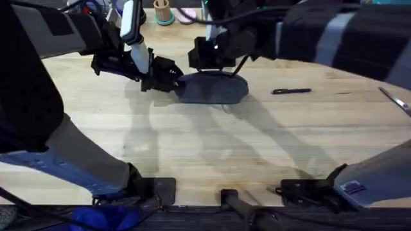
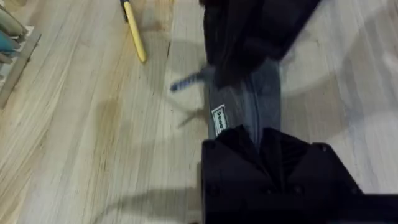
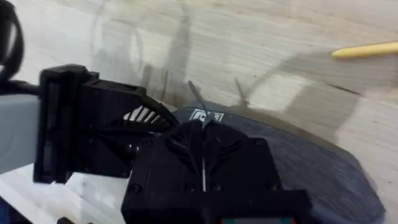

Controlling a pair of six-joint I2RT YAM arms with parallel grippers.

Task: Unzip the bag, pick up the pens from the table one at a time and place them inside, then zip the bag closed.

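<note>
Left gripper (image 1: 172, 82) pins one end of the oblong blue-grey fabric pouch (image 1: 215, 90) so the right gripper (image 1: 215, 67), above it, can work the zipper; both grippers' jaws are shut.

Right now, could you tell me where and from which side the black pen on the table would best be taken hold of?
Probably at the middle of its barrel, coming straight down from above. The black pen lies flat and alone on the table, to the right of the bag, lengthwise left to right, so a claw should close across its thin width from front and back.

wooden cup (image 1: 163, 11), scissors (image 1: 395, 100) at table edge
</note>
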